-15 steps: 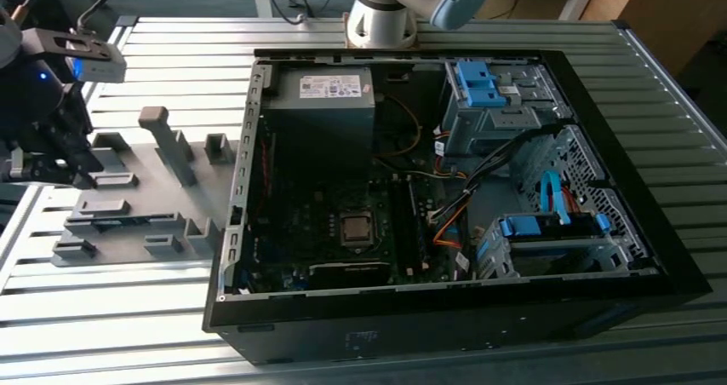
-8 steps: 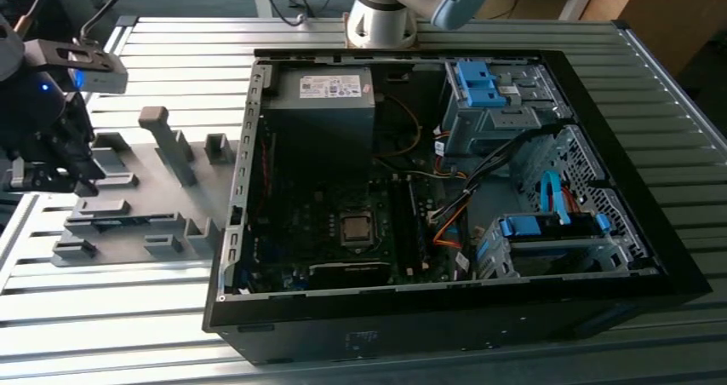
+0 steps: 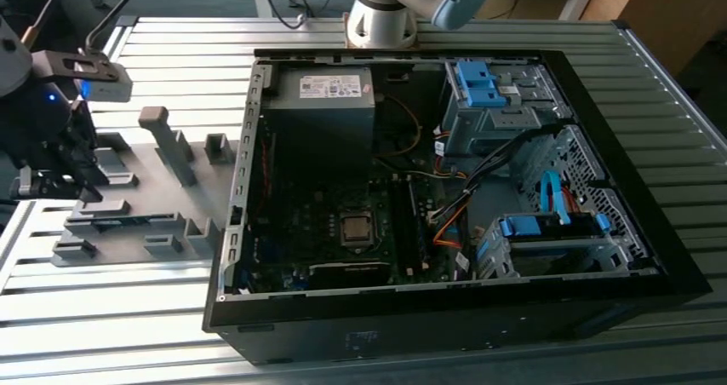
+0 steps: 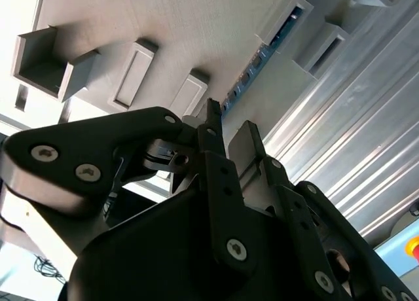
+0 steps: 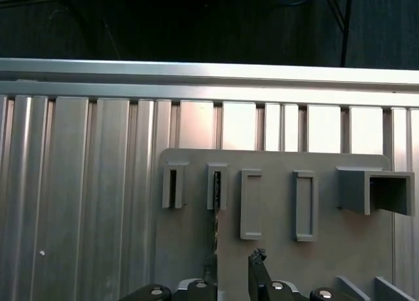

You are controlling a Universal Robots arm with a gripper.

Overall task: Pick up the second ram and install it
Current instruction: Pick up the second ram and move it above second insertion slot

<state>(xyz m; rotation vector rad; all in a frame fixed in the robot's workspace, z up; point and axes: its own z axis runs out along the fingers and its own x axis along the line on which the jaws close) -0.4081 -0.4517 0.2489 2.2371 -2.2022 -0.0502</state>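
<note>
1. Closest in the second wrist view is the gripper (image 4: 229, 118): its 2 dark fingers (image 4: 211, 127) stand apart with a narrow gap between them, and the jaws clamp nothing
2. Just past the fingertips lies the second ram (image 4: 260, 56), a thin blue board seen edge-on, running away from that gap
3. In the first wrist view the gripper (image 5: 234, 262) straddles the near end of the second ram (image 5: 215, 226); the board sits closer to 1 finger than to the other, and I cannot tell whether they touch
4. The board's far end stands in a slotted grey holder block (image 5: 217, 186), 1 of a row of blocks on the flat grey holder plate (image 5: 190, 248)
5. The plate lies on a ribbed aluminium table (image 5: 85, 183)
6. In the exterior view the gripper (image 3: 51, 176) hangs at the exterior view's left, over the holder plate (image 3: 142, 202) and well apart from the open black computer case (image 3: 455, 321) in the middle and right of the frame
7. Inside the case, the motherboard (image 3: 340, 223) lies at lower centre and bright blue drive-bay latches (image 3: 477, 83) sit at upper right
8. Farthest off, at top centre of the frame, the arm's pale base (image 3: 380, 23) stands behind the case
</note>
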